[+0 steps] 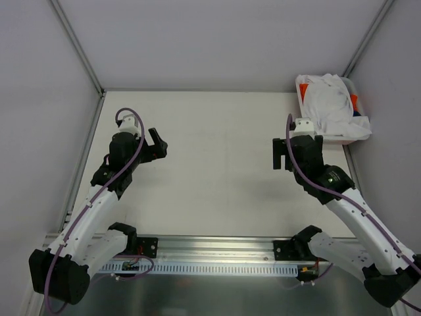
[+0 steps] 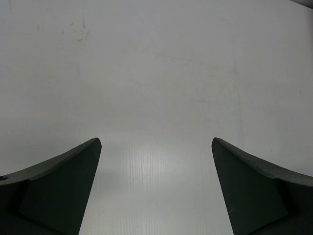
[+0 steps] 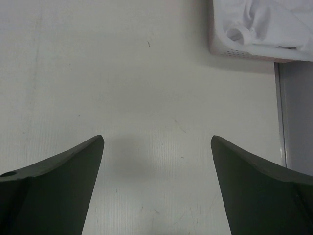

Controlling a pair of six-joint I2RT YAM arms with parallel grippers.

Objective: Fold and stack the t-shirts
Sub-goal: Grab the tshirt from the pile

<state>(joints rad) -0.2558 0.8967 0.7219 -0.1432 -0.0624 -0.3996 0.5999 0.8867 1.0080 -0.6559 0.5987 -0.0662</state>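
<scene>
The t-shirts (image 1: 332, 108) sit heaped in a white basket (image 1: 343, 139) at the far right corner of the counter (image 1: 217, 164). None is laid out yet, so the job looks to be at its very start. A white t-shirt (image 1: 329, 99) lies on top and spills over the basket's near rim. Orange cloth (image 1: 303, 89) peeks out at the edges. A dark sliver at the right side may be a blue shirt, though it is too small to be sure.

The main risk, as I judge it, lies in the first pull. The basket looks light and the top shirt drapes over its wall. A pinch that catches rim and cloth together, or a sideways tug, could drag or tip the basket, or bring several shirts out tangled. The white cloth is also close to the counter's colour, so its edges may be hard to find once it is spread. The corner is tight against the walls, and only the right arm is near it.

The right tool (image 1: 281, 155) hovers just on the near side of the basket, fingers spread wide, holding and touching nothing. The left tool (image 1: 158, 142) hangs over the counter well apart on the left, equally spread and empty.
</scene>
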